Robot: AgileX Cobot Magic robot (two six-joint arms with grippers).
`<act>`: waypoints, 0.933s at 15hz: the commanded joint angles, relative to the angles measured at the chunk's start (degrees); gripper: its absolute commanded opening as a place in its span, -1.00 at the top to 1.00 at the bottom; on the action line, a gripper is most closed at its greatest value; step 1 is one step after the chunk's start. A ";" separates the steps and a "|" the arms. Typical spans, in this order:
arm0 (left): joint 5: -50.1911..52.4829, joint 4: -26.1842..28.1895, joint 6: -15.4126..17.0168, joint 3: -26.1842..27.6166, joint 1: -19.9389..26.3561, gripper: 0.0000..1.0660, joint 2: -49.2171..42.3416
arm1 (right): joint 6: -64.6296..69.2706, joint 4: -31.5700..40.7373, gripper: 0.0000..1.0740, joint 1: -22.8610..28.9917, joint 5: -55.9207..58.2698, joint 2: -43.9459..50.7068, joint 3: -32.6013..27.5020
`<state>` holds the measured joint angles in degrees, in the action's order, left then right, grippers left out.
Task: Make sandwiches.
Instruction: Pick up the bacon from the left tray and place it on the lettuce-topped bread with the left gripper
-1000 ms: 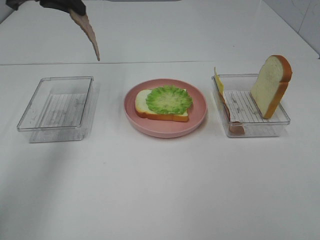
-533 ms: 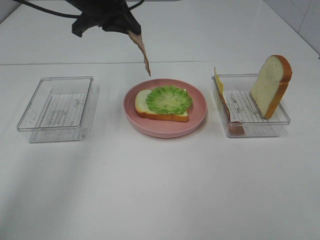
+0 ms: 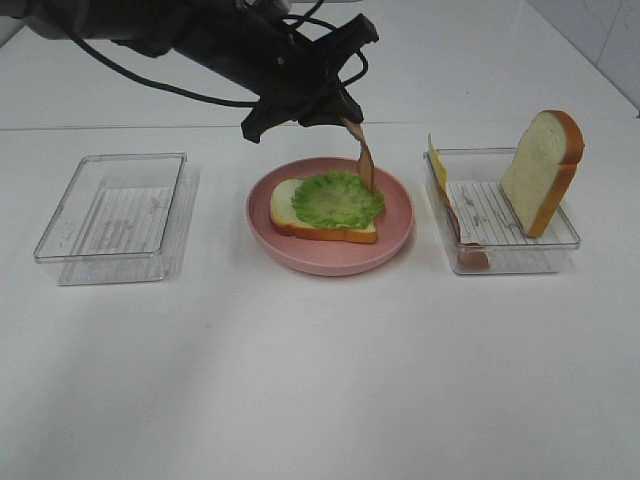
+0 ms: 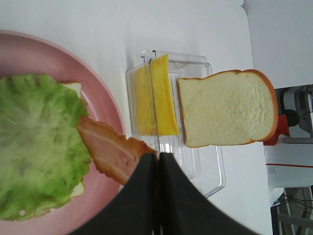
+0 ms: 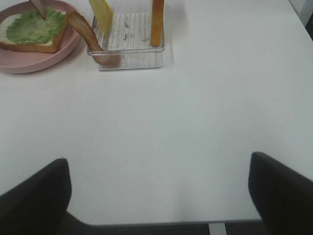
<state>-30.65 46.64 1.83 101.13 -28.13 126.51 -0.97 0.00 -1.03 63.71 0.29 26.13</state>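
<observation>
Two fingers of the left gripper (image 4: 157,155) are pressed together, pinching one end of a bacon strip (image 3: 365,165). Strip hangs down, free end at the far right part of the lettuce (image 3: 338,198); touching or just above, cannot tell. Held by the tip, likely so it can be lowered and laid flat across the leaf.

Lettuce lies on a bread slice (image 3: 283,208), flat on the pink plate (image 3: 330,263) at mid-tabletop. That is the sandwich (image 3: 325,233) so far: two layers, bacon judged next.

Next out, right tray (image 3: 520,258), toward the tabletop's right edge:
- second bread slice (image 3: 540,170) stands upright at the far right wall
- cheese (image 3: 437,160) stands on edge at the left wall
- another brownish strip (image 3: 470,255) is draped over the near left corner, bacon or ham unclear

Upright storage probably leaves edges free for pinching.

Then left tray (image 3: 110,205), toward the left edge: nothing visible inside.

Last, right gripper (image 5: 159,196): spread wide, holding nothing, over bare tabletop by the front edge, well apart from the right tray.
</observation>
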 commanded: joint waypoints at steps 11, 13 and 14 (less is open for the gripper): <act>-0.92 -0.92 -2.41 2.64 0.46 1.00 5.44 | -0.11 0.34 -0.80 -0.23 -0.46 1.20 -0.17; -3.67 -8.37 0.23 2.64 0.52 1.00 5.39 | -0.11 0.34 -0.80 -0.23 -0.46 1.20 -0.17; -3.84 -10.60 1.78 2.64 0.52 1.00 5.39 | -0.11 0.34 -0.80 -0.23 -0.46 1.20 -0.17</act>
<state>-33.58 37.76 2.12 103.42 -27.62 132.24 -0.97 0.00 -1.03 63.71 0.29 26.13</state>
